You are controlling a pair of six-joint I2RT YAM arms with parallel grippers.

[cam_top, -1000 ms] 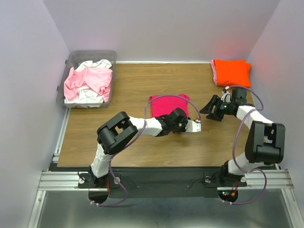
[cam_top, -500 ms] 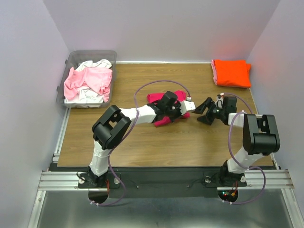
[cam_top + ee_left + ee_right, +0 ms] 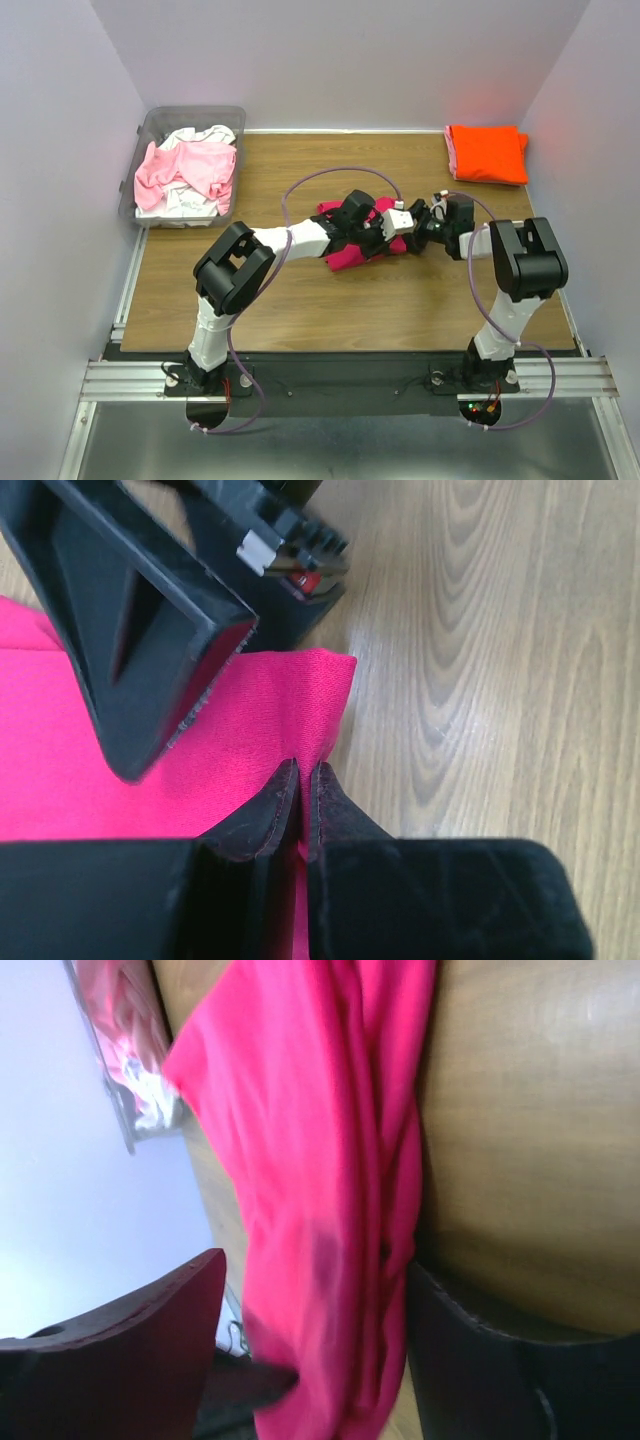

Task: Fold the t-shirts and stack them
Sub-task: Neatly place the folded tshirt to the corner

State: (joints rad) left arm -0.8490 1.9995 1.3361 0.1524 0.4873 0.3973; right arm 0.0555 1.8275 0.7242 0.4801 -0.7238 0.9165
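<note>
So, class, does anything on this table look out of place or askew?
The magenta t-shirt mid-table looks bunched and crooked, pinched by the left claw, unlike the neatly folded orange t-shirt.

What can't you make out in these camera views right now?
- Left wrist view: the left gripper hides the edge of the magenta t-shirt that it pinches, and the frame edge cuts off the rest.
- Right wrist view: blurred close-up; whether the right gripper touches the fabric cannot be told.
- Top view: both grippers cover much of the shirt, so its fold is unclear.
</note>
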